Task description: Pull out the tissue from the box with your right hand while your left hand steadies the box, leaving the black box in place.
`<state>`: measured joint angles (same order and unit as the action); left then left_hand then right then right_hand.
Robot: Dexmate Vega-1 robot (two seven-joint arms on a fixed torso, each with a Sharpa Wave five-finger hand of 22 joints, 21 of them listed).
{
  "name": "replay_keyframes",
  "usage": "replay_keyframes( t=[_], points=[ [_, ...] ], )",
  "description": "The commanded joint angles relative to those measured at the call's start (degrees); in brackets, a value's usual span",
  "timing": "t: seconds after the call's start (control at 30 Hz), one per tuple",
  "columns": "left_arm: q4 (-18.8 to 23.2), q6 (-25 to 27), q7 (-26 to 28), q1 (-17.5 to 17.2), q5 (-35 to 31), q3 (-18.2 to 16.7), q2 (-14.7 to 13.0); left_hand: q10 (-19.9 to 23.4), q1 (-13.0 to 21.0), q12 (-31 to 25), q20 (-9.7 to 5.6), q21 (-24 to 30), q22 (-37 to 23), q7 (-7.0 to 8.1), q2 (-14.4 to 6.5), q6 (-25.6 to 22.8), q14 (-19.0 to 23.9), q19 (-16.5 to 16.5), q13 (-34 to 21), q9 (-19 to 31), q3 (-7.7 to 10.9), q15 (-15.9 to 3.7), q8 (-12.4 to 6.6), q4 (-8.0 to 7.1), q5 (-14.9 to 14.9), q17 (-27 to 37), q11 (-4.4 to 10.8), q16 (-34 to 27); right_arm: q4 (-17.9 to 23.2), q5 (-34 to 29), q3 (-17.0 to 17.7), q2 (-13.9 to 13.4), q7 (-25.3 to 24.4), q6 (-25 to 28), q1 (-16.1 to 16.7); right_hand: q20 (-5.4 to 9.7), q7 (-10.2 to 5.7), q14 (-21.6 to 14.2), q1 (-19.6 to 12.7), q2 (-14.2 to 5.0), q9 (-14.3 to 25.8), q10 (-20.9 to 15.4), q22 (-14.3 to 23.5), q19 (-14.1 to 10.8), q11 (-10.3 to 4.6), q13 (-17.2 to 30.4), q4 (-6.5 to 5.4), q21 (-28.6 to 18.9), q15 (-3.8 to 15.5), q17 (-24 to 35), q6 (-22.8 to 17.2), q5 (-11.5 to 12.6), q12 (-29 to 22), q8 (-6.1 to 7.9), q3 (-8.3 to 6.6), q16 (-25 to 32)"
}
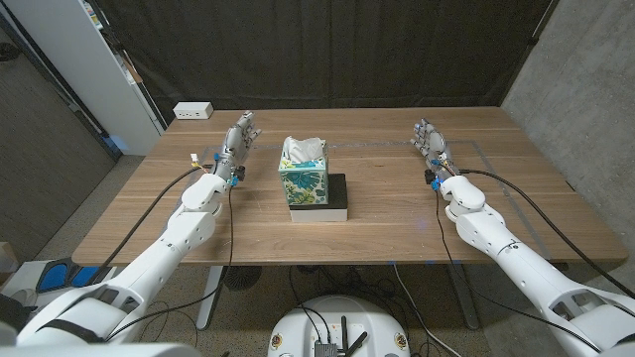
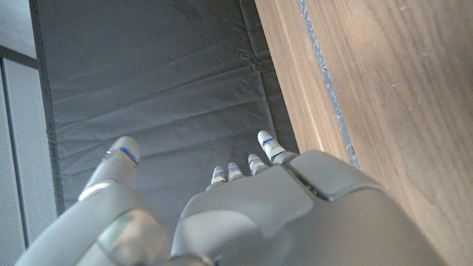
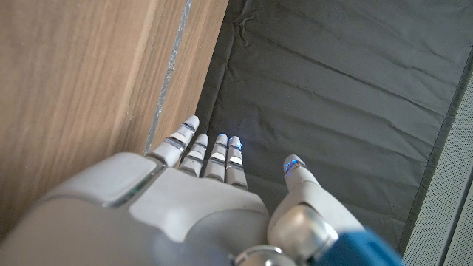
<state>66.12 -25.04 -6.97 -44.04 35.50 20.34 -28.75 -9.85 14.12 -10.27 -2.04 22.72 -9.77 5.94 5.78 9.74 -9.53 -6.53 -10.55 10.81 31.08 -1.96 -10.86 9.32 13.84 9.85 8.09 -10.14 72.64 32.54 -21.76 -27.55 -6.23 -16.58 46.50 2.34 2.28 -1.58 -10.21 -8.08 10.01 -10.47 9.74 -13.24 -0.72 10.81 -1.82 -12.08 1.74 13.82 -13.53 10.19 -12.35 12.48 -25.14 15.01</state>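
Tissue (image 1: 303, 149) sprouting from the box (image 1: 303, 178), mid-table atop the black box (image 1: 319, 199). Left hand (image 1: 237, 141) and right hand (image 1: 431, 144) well apart either side, fingers spread, holding nothing. Probably soft, light, tearable: best pinched at the raised tuft.

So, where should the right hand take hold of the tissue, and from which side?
Probably the white tuft of the tissue, pinched from above. It stands up out of the top opening of the tissue box, with nothing over it. The right hand waits open, well off to that side.
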Motion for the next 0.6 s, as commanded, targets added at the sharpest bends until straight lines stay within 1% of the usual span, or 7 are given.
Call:
replay_keyframes(
  t=[0.03,0.17,0.27,0.37,0.4,0.5,0.6],
  points=[
    [-2.3,-4.4,6.4,2.3,-13.3,3.2,-3.0,-13.1,2.8,-0.2,-3.33,-2.3,-0.2,-3.41,4.5,20.0,-9.1,-1.1,-0.4,0.3,-3.83,-3.07,0.12,0.64,2.4,0.3,-1.29,0.0,0.0,-0.1,0.1,0.0,-0.8,0.6,0.3,-0.23,0.21,-0.4,0.1,0.1,0.3,-0.5,0.2,-0.6,0.19,0.2,0.56,-0.1,2.49,0.1,-0.4,0.1,-0.2,-0.15,0.12,-0.2],
    [-1.1,-5.4,12.7,1.8,-19.8,3.9,-4.0,-16.2,5.5,-0.1,-1.95,-4.3,-0.2,-6.54,5.5,25.8,-10.7,-1.5,-0.6,0.2,-7.76,-0.78,0.47,0.78,4.9,0.4,-3.69,0.0,0.0,0.2,0.3,0.0,-0.9,0.7,0.4,-0.37,0.21,-0.7,0.3,0.32,0.3,-0.7,0.2,-0.7,0.23,0.2,0.63,-0.1,2.43,-0.1,-0.6,0.0,-0.1,-0.18,0.22,-0.3],
    [0.4,-4.9,17.9,1.1,-24.3,4.0,-4.6,-18.8,6.9,0.0,-1.16,-5.7,-0.3,-7.52,5.4,28.1,-12.3,-2.6,-0.7,0.2,-10.06,0.36,0.33,0.72,6.5,0.4,-4.14,0.1,0.0,0.3,0.3,-0.1,-0.8,0.8,0.4,-0.48,0.39,-0.8,0.4,0.5,0.3,-1.0,0.2,-0.8,0.28,0.2,0.66,-0.1,2.34,-0.2,-0.8,0.0,-0.2,-0.19,0.35,-0.3],
    [1.4,-4.8,22.7,0.4,-28.7,4.2,-5.0,-20.5,7.8,0.0,-0.33,-6.9,-0.3,-7.23,5.3,29.3,-14.0,-4.1,-0.7,0.3,-11.56,1.73,0.27,0.63,7.5,0.5,-4.18,0.3,-0.1,0.1,0.2,-0.2,-0.6,1.0,0.2,-0.69,0.45,-1.1,0.6,0.88,0.3,-1.1,0.2,-0.9,0.33,0.2,0.75,-0.1,2.17,-0.3,-0.9,0.0,-0.2,-0.21,0.53,-0.3],
    [1.9,-4.5,23.9,0.1,-29.6,4.2,-5.1,-20.9,8.2,-0.1,0.38,-7.3,-0.4,-7.06,5.3,29.1,-14.2,-4.4,-0.8,0.4,-12.26,3.06,-0.02,0.57,7.9,0.5,-4.36,0.1,-0.1,0.1,0.1,-0.2,-0.6,1.0,0.2,-0.69,0.47,-1.1,0.6,0.96,0.3,-1.2,0.2,-0.9,0.3,0.2,0.77,-0.1,2.15,-0.3,-1.0,-0.1,-0.2,-0.22,0.56,-0.3],
    [2.3,-4.4,24.8,-0.2,-30.6,4.3,-5.4,-20.7,8.9,-0.6,0.33,-7.6,-0.5,-5.45,5.1,27.5,-14.0,-4.1,-0.9,0.6,-13.32,3.17,-1.01,0.49,8.5,0.5,-3.83,-0.2,-0.6,0.1,0.0,-0.1,-0.3,0.8,-0.1,-1.02,0.7,-1.3,0.7,1.4,0.3,-1.4,0.2,-1.0,0.42,0.2,0.96,-0.1,1.92,-0.5,-1.1,-0.1,-0.2,-0.25,0.74,-0.4],
    [2.2,-4.6,24.9,-0.4,-30.6,4.4,-5.5,-19.4,9.8,-1.2,-0.1,-7.7,-0.5,-5.47,4.7,26.2,-13.7,-3.6,-0.9,0.8,-13.96,2.8,-1.9,0.43,8.7,0.5,-3.29,-0.4,-0.8,-0.1,-0.1,0.0,-0.3,0.9,-0.3,-1.13,0.76,-1.4,0.8,1.5,0.3,-1.5,0.2,-1.0,0.48,0.2,1.0,0.0,1.75,-0.6,-1.3,-0.1,-0.1,-0.27,0.8,-0.5]
  ],
)
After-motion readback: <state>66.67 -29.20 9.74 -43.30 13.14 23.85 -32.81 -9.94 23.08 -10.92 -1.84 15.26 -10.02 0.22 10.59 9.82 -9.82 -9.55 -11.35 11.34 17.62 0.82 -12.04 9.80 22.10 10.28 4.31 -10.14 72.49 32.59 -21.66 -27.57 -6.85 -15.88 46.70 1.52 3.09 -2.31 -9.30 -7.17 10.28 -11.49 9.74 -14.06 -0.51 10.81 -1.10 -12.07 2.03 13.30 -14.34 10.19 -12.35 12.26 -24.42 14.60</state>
